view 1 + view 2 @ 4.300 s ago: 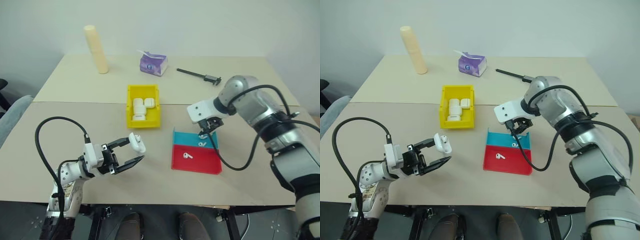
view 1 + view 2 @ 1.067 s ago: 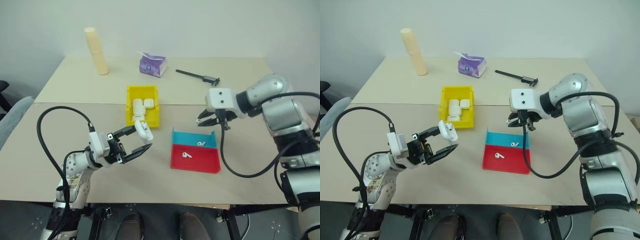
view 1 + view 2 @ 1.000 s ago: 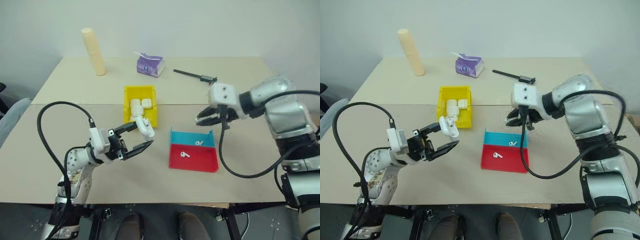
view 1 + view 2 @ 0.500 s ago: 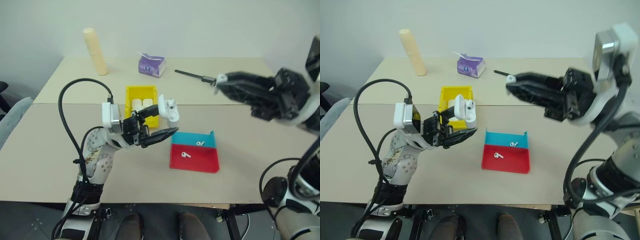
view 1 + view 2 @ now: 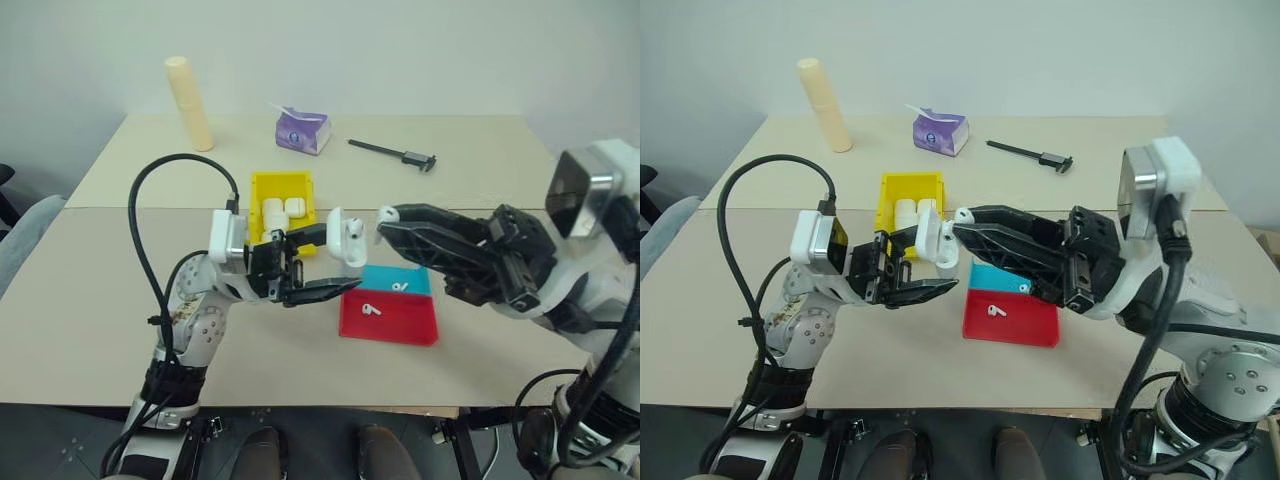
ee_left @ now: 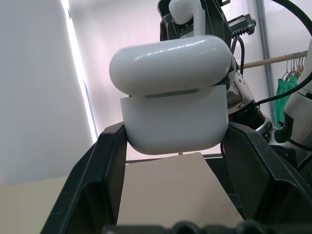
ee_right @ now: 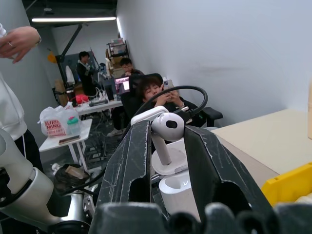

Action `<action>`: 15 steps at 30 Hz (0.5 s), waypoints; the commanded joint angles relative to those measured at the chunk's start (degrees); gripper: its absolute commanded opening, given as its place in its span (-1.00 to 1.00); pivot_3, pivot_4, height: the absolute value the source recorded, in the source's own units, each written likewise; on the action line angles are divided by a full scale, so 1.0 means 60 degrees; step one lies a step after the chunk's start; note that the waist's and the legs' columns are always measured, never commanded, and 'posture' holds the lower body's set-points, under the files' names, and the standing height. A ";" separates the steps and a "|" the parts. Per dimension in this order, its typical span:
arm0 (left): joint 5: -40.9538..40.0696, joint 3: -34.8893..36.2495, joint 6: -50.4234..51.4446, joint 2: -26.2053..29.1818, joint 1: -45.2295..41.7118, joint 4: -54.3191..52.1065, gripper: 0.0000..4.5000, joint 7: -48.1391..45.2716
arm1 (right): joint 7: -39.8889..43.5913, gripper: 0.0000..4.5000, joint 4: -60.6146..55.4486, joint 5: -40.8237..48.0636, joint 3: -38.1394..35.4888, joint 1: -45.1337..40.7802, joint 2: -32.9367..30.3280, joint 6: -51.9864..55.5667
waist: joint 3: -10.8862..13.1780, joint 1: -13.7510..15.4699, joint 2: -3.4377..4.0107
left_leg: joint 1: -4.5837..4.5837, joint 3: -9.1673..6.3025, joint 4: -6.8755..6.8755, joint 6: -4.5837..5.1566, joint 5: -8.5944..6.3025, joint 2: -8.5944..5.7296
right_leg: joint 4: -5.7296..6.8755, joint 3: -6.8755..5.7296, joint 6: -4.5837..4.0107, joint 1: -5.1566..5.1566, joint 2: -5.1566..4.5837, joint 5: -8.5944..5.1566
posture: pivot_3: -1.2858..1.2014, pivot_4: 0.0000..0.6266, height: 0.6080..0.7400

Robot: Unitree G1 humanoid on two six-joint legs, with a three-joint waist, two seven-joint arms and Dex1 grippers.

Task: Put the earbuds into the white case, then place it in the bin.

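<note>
- Left hand point(image 5: 318, 262), raised above the worktop point(image 5: 100, 300), clamped on the white case point(image 5: 347, 238); case lid hinged open, body gripped between the two black fingers.
- Right hand point(image 5: 383, 222), at 3 o'clock of the case, fingers narrowed on one earbud point(image 7: 167, 127), pinched by its head just above the open case; second earbud slot visible beneath in the right wrist view.
- Bin point(image 5: 283, 184), yellow, at 11 o'clock of the held case, resting on the worktop, several white cases point(image 5: 281, 209) inside.
- Teal tray point(image 5: 392, 281) and red tray point(image 5: 390, 318), side by side at 5 o'clock of the case, partly hidden behind the right hand in the right eye view; one loose earbud point(image 5: 402, 287) in the teal tray, another earbud in the red tray point(image 5: 372, 310).
- Cream cylinder point(image 5: 189, 102) at the far left corner, tilted; purple tissue pack point(image 5: 302, 131) at 12 o'clock of the bin; black caliper point(image 5: 392, 154) at 1 o'clock, well apart from both hands.
- Black cable point(image 5: 150, 230) looping over the left arm.
- Seated persons point(image 7: 146, 92) and a cluttered table point(image 7: 83, 122) in the background of the right wrist view.
</note>
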 commanded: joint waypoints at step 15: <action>0.0145 0.0005 -0.0320 -0.0271 0.0254 -0.0592 0.20 0.0282 | 0.0370 -0.42 -0.0082 -0.0919 0.1735 0.0666 -0.1179 -0.2102 | 0.0001 0.0010 -0.0002 | -0.0003 -0.0005 0.0000 0.0001 0.0000 0.0000 | -0.0003 0.0001 0.0002 -0.0002 -0.0001 0.0000 | 0.03 -0.52 1.00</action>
